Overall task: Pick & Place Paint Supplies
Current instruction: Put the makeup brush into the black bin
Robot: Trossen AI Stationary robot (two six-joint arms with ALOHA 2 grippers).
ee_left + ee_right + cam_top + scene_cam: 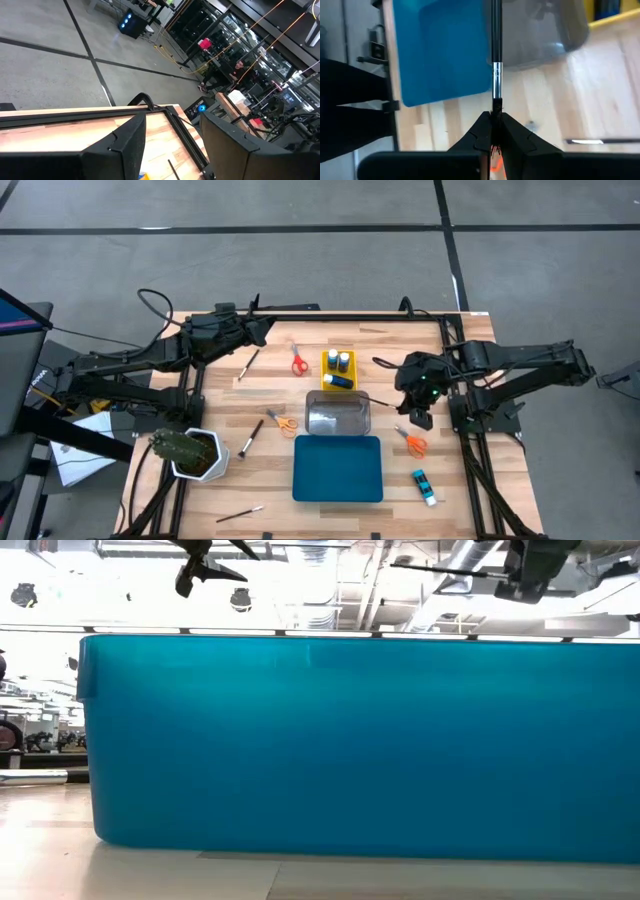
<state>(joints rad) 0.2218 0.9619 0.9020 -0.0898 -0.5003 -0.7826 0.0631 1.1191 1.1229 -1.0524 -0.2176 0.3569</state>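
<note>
the wooden table (pixel 270 475) has a black frame along its edges, and grey floor lies all around it. in the middle stand three trays in a row from far to near: the yellow tray (pixel 338 383) with blue bottles (pixel 340 362) inside, the clear tray (pixel 338 418), then the blue tray (pixel 338 470). things stand or lie on the near left side and between the trays and the right edge.

the right gripper (pixel 494 131) hangs above the table just right of the clear tray. its jaws are pressed together on the bristle end of a dark-handled paintbrush (pixel 495 55), whose handle reaches out over the clear tray. the left gripper (pixel 262 330) waits high over the far left edge, jaws partly open and holding nothing.

loose on the table lie red scissors (pixel 298 361), orange scissors (pixel 281 421), more orange scissors (pixel 413 442), a blue bottle (pixel 423 486) near the right edge, and other brushes (pixel 248 438) on the left. a cactus (pixel 188 450) stands at the near left.

the low view is almost filled by the blue tray wall, so the table behind is hidden.
</note>
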